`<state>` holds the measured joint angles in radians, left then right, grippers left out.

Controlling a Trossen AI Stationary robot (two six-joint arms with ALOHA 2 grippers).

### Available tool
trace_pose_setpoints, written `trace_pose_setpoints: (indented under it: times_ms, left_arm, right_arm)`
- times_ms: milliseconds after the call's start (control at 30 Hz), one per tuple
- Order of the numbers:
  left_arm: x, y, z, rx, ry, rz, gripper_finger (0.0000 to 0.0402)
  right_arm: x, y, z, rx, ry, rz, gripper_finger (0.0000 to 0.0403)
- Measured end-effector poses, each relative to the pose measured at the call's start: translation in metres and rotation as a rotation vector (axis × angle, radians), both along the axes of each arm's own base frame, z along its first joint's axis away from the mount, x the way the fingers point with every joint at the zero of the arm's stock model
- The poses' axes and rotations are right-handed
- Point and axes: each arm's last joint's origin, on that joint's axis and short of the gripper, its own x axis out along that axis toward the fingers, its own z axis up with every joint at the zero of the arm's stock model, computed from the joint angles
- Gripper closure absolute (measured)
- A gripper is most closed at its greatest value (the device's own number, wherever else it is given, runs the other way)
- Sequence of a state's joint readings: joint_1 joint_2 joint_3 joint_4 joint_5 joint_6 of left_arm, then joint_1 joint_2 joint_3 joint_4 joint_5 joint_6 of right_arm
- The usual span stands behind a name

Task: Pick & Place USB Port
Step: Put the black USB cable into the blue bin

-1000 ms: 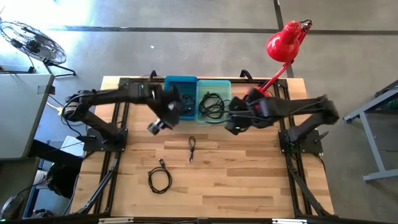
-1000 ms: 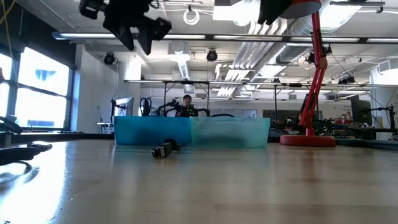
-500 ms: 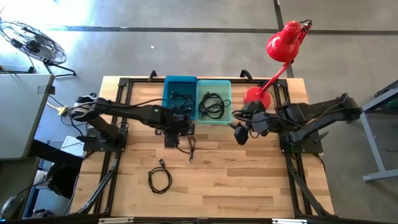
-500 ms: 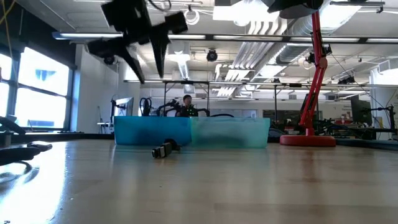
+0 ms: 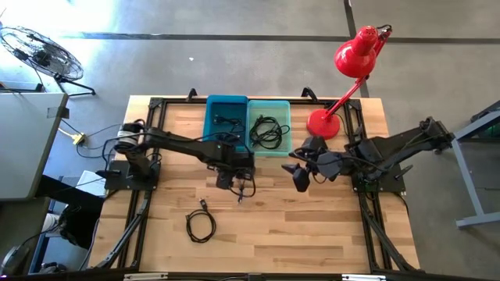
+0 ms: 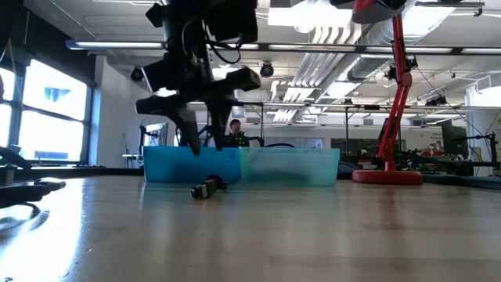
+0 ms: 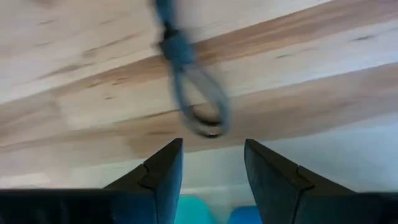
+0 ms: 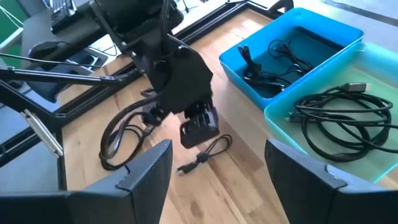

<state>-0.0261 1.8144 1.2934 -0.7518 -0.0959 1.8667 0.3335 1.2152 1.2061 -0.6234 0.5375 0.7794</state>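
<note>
Both claws open; left claw [image 6: 197, 141] points down over cable [image 5: 241, 187], seemingly.

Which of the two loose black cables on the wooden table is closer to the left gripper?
The short folded black cable, right under the open left gripper; the coiled black cable lies farther toward the table's front edge.

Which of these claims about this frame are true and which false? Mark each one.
1. The left gripper hovers open above the short cable. True.
2. The right gripper holds a cable. False: its open fingers hold nothing.
3. Both bins hold cables. True.
4. The coiled cable lies inside the green bin. False: it lies on the table.
5. The lamp is blue. False: it is red.
</note>
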Motion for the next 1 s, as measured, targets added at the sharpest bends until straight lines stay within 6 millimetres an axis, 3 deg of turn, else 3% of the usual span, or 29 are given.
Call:
trace_pose_setpoints:
  times_ms: [333,833,933,1000]
  left_arm:
    - [0.007,-0.003,-0.004,-0.070,-0.029,-0.038,0.0236]
    - [0.017,-0.005,-0.052,-0.108,0.101,-0.020,0.0239]
    - [0.019,-0.004,-0.063,-0.120,0.124,0.046,0.0267]
    - [0.019,-0.004,-0.068,-0.107,0.143,0.081,0.0312]
  right_arm:
    - [-0.001,0.003,0.000,0.014,-0.010,-0.011,0.0155]
    - [-0.001,0.004,0.000,0.019,-0.012,-0.011,0.0155]
    - [-0.001,0.004,0.000,0.021,-0.012,-0.009,0.0155]
    - [-0.001,0.004,0.000,0.023,-0.013,-0.005,0.0155]
